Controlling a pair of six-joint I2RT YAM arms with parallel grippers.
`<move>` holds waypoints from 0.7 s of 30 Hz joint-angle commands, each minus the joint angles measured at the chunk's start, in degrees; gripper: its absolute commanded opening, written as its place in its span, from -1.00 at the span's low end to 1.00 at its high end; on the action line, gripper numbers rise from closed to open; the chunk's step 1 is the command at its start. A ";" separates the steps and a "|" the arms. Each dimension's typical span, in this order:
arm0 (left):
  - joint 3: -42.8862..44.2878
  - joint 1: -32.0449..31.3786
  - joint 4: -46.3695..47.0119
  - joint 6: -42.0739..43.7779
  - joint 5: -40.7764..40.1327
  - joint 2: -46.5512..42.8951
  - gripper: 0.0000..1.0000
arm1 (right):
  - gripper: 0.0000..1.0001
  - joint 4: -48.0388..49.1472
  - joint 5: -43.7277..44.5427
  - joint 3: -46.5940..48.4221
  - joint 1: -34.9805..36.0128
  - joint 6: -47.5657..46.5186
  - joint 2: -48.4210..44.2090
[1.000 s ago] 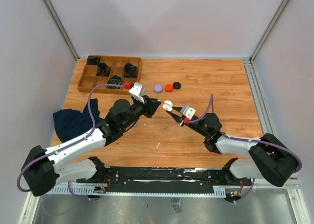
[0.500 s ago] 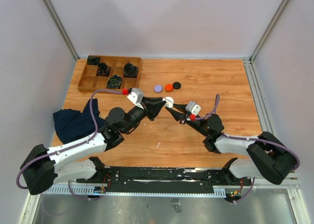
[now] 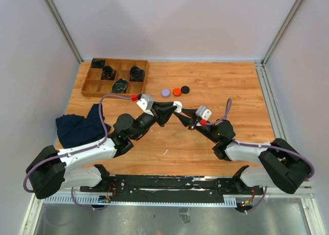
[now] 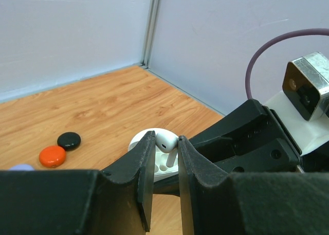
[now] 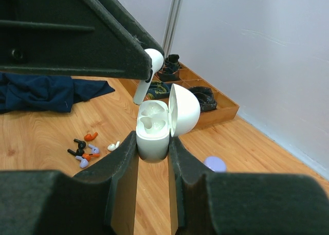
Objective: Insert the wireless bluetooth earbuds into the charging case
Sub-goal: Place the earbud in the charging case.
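Far left of the white charging case (image 5: 153,124): a crumpled navy cloth (image 3: 77,127) on the wooden table (image 3: 231,86).

Behind-left of the case: a wooden tray (image 3: 88,86) with compartments, rolled-up dark items (image 3: 121,84) in several of them.

The left gripper (image 3: 174,108) sits just left of the case, claws pinched on one white earbud (image 4: 165,141). The bud head is between the tips and the stem points down, tilted. The earbud hangs right over the case's open wells. I cannot tell whether the stem touches the rim.

The case is lifted off the table with its lid hinged open to the back. The right gripper (image 5: 153,145) is pressed on its lower body from both sides.

Just behind the case: three round cases (image 3: 177,91) in a row, purple, orange and black.

On the table below and to the near side of the case: loose earbuds (image 5: 88,154), orange, purple, white and black, in a small scatter.
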 commanded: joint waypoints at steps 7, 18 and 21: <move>-0.21 -0.94 3.26 1.99 0.31 1.45 -0.48 | -0.99 3.12 -0.42 0.64 0.90 0.38 -2.12; -0.08 -1.03 3.43 1.99 -0.04 2.49 -0.48 | -0.99 2.33 -0.98 0.50 0.86 0.38 -3.28; -0.53 -1.03 3.48 2.01 0.15 2.28 -0.48 | -0.99 2.44 -0.99 0.39 0.87 0.38 -3.35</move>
